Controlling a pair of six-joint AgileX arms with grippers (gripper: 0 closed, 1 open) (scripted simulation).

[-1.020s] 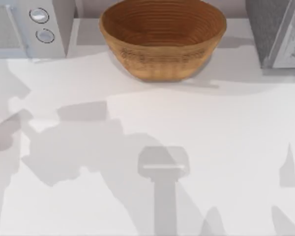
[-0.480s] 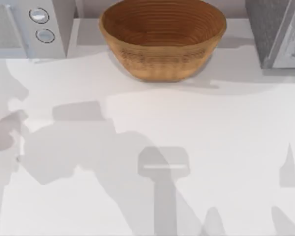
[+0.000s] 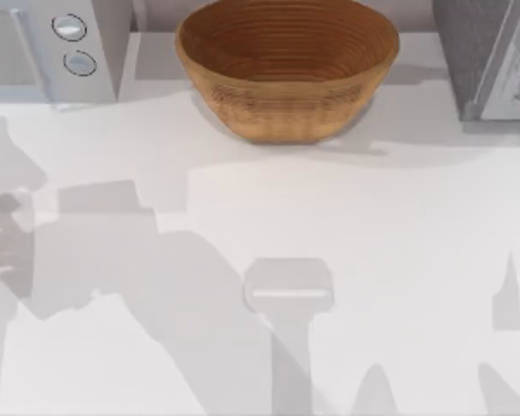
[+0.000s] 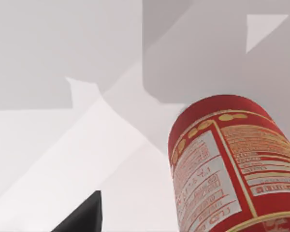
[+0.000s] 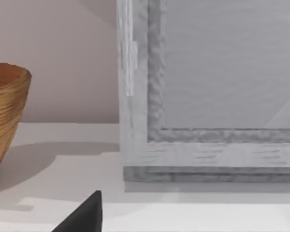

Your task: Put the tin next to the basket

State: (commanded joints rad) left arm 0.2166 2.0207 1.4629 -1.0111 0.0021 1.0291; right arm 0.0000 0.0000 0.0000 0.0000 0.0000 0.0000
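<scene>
The red tin (image 4: 234, 164) with its yellow-and-white label is showing close up above the white, shadow-crossed tabletop (image 4: 63, 159); a dark claw finger (image 4: 84, 217) is showing beside it.

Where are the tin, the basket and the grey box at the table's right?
tin (image 4: 232, 164): left wrist view, on its red and white label.
basket (image 3: 286, 95): top view, on its outer woven wall.
grey box (image 5: 222, 72): right wrist view, on its front panel.
</scene>
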